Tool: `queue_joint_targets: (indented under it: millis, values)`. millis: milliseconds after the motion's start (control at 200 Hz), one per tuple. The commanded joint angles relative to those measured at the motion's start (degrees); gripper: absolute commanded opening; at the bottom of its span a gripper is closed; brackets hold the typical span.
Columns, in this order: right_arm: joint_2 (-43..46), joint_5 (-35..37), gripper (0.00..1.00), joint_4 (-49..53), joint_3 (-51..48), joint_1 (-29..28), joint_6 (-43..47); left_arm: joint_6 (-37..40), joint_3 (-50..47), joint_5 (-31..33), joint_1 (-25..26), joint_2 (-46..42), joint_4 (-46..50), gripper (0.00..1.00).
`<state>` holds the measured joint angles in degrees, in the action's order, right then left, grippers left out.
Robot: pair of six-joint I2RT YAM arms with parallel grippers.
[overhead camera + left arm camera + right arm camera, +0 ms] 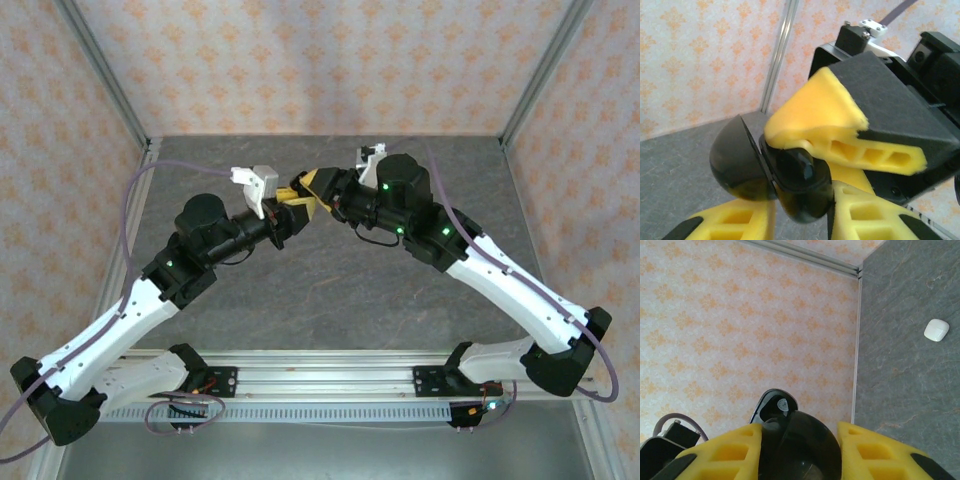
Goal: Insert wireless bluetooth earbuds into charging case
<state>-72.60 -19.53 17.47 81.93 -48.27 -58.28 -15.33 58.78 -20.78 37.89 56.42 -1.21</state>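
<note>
Holding the open black case [800, 185] mid-air above the far centre of the table [330, 290], the right gripper [799, 430] clamps its body. The left gripper [795, 222], immediately left, straddles it half-spread; contact cannot be confirmed. The lid [735, 160] faces left.

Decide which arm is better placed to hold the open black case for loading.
Right, probably: the black case fills the gap between the right gripper's fingers, lid open; the left gripper's hold on it is unclear.
</note>
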Motion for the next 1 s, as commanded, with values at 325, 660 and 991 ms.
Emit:
queue_joint_targets:
  millis: [325,660,991]
  values:
    - [0.67,-0.6,0.25,-0.06,0.64,-0.6,2.75,-3.12,2.03,3.26,0.26,2.09,-5.07,0.14]
    - [2.79,-2.08,0.56,10.73,6.93,3.25,9.42,-0.05,1.73,1.06,0.26,1.15,-2.41,0.05]
    - [-0.76,-17.55,0.46,25.46,15.41,14.67,14.47,2.98,2.39,-10.97,0.27,0.28,-3.66,0.04]
